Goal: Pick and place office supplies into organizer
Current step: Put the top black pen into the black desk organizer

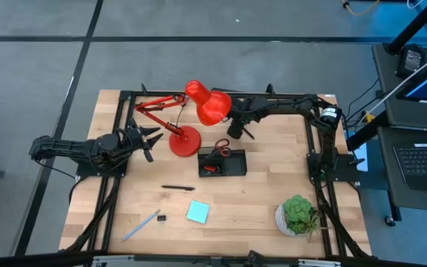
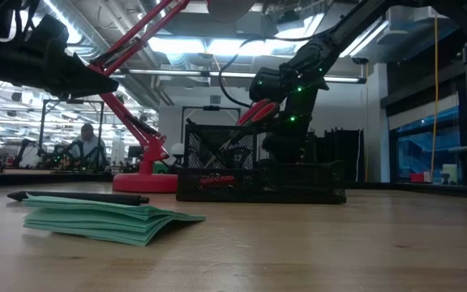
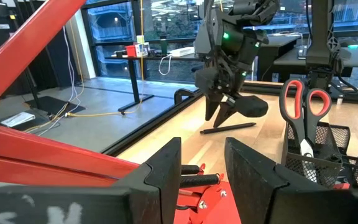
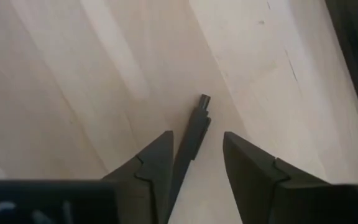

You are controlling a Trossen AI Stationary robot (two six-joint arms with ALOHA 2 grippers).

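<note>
- Right gripper [image 4: 194, 162] hangs over a black pen [image 4: 192, 134] lying on the table near the lamp head, about 12 o'clock from the organizer [image 1: 222, 164]. Jaws are partly open, one on each side of the pen, nothing held yet.
- Left gripper [image 1: 148, 139] waits at 9 o'clock of the lamp base [image 1: 184, 141], fingers parted and empty.
- Scissors [image 1: 222, 150] already stand in the organizer, with something red beside them.
- Still loose toward 6 o'clock: another black pen [image 1: 177, 188], the sticky pad [image 1: 197, 212], a blue pen [image 1: 142, 225] and a tiny clip [image 1: 161, 219].
- My worry: the pen is thin and lies flat, so if the fingers close a bit high or off-centre it'll probably roll or squirt out sideways. The lamp [image 1: 206, 104] is also really close, so a swing toward the organizer could clip it.
- Surface is a light wood table [image 1: 273, 178], smooth-looking, so stuff will likely slide. A plant [image 1: 299, 212] sits at 4 o'clock.
- Room's a big open workshop with ceiling lights and windows; a person sits far back in the low view.
</note>
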